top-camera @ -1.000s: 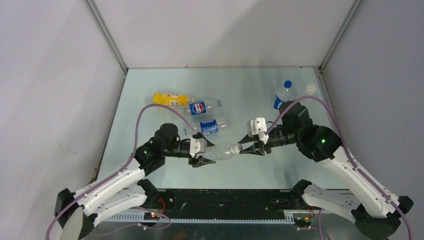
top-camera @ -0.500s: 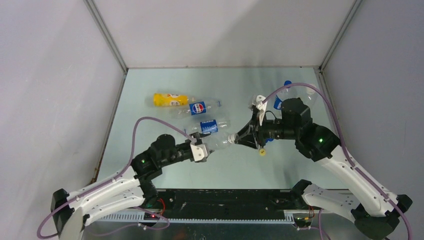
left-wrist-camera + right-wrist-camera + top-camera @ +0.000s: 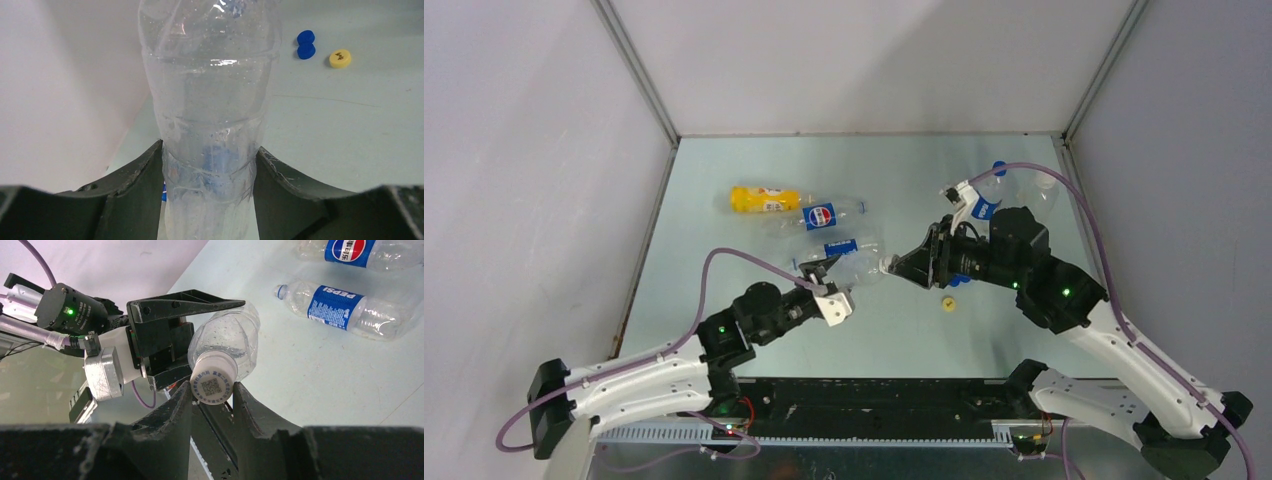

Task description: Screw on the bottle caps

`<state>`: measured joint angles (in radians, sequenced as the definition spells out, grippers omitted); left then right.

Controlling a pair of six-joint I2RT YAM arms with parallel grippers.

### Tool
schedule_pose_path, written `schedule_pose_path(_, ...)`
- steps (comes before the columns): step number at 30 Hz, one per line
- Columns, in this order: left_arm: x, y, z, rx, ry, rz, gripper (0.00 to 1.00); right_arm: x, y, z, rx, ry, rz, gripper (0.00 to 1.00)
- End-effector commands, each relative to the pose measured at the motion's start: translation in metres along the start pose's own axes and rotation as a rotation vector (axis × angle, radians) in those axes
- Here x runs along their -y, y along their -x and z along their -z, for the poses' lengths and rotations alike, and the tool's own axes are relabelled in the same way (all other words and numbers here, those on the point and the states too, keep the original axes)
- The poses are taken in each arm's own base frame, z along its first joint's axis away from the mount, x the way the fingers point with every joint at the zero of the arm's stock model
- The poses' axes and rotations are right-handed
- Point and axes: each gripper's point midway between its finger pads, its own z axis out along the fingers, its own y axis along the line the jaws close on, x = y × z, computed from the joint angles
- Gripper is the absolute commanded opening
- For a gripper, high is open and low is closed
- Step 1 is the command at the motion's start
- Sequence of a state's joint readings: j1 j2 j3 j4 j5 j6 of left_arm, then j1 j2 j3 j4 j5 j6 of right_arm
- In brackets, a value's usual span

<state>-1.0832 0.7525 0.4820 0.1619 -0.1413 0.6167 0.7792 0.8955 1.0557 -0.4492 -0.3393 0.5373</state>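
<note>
A clear unlabelled bottle point(image 3: 862, 270) is held off the table between both arms. My left gripper point(image 3: 209, 165) is shut on its lower body point(image 3: 210, 100), one finger pressed on each side. In the top view the left gripper point(image 3: 826, 272) is at the bottle's left end. A white cap point(image 3: 212, 382) with a printed code sits on the bottle's neck, and my right gripper point(image 3: 212, 390) is shut on it. From above, the right gripper point(image 3: 890, 264) meets the bottle's right end. A yellow cap point(image 3: 948, 302) lies on the table below the right gripper.
Lying at the back left are a yellow-orange bottle point(image 3: 764, 199) and two blue-labelled bottles point(image 3: 824, 215) point(image 3: 844, 250). Another bottle point(image 3: 986, 200) stands at the back right, partly behind the right arm. Two blue caps point(image 3: 305, 44) lie beside the yellow cap point(image 3: 340, 58).
The left arm has reached outward and swung the bottle farther from the near edge. The right wrist has followed and rolled, still on the cap. The yellow cap now shows on the table.
</note>
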Motion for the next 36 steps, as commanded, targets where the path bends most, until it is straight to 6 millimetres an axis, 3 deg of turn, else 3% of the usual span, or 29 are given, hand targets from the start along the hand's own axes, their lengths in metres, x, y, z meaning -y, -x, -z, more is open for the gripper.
schedule_pose_path(1, -0.011, 0.030, 0.003, 0.131, 0.062, 0.083, 0.00, -0.002, 0.007, 0.003, 0.044, 0.001, 0.051, 0.33)
schedule_pose_path(8, 0.000, 0.013, 0.007, 0.102, 0.031, 0.178, 0.00, -0.005, 0.012, 0.014, 0.058, 0.015, 0.192, 0.62)
schedule_pose_path(13, 0.007, 0.009, 0.009, 0.120, -0.053, 0.223, 0.00, -0.008, 0.013, 0.028, 0.059, 0.051, 0.389, 0.72)
schedule_pose_path(23, 0.041, 0.021, 0.018, 0.135, -0.429, 0.288, 0.00, -0.016, -0.004, 0.053, 0.010, 0.234, 1.035, 0.73)
schedule_pose_path(30, 0.056, 0.031, 0.022, 0.132, -0.592, 0.300, 0.00, -0.024, -0.011, 0.049, -0.063, 0.344, 1.122, 0.67)
schedule_pose_path(36, 0.059, 0.034, 0.021, 0.125, -0.632, 0.295, 0.00, -0.034, -0.010, 0.045, -0.065, 0.400, 1.121, 0.60)
